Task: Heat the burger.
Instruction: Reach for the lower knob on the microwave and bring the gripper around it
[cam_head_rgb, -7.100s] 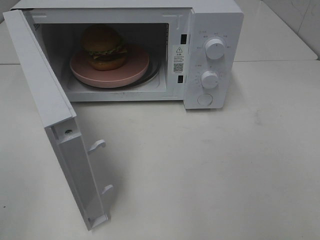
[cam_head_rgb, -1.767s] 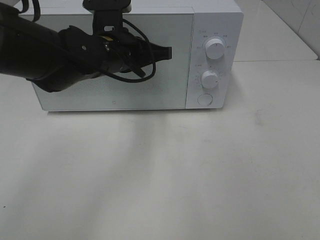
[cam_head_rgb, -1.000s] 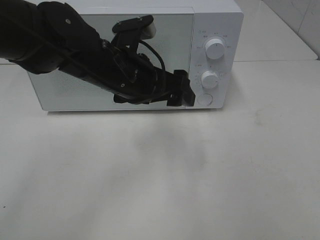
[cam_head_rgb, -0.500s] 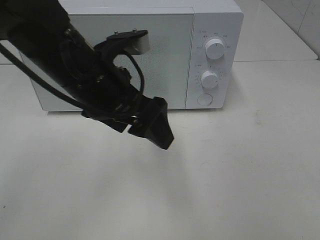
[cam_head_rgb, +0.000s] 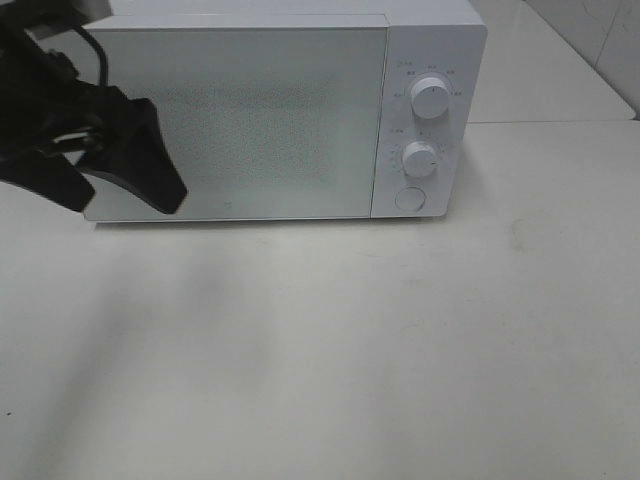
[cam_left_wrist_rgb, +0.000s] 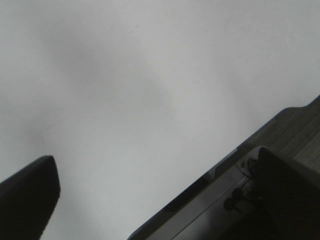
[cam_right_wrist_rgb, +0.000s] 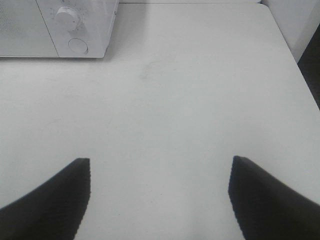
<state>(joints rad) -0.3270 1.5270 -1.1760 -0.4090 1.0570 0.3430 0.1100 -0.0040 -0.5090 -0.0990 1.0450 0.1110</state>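
The burger is hidden behind the shut door (cam_head_rgb: 240, 120) of the white microwave (cam_head_rgb: 430, 30). In the exterior high view my left gripper (cam_head_rgb: 118, 203) hangs open in front of the microwave's left end, with nothing between its black fingers (cam_head_rgb: 140, 150). The left wrist view has the same left gripper (cam_left_wrist_rgb: 155, 160) wide open over bare white table, and a table edge crosses one corner. My right gripper (cam_right_wrist_rgb: 160, 166) stands open and empty above the table, well away from the microwave (cam_right_wrist_rgb: 55, 25), and it is out of the exterior high view.
The microwave's panel carries an upper knob (cam_head_rgb: 429, 98), a lower knob (cam_head_rgb: 419, 159) and a round button (cam_head_rgb: 408, 199). White table (cam_head_rgb: 350, 350) spreads in front. A tiled wall (cam_head_rgb: 600, 40) rises at the back right.
The microwave door, open on the burger in the earliest frame, is now shut. My left arm has swung from in front of the door down and back to the far left.
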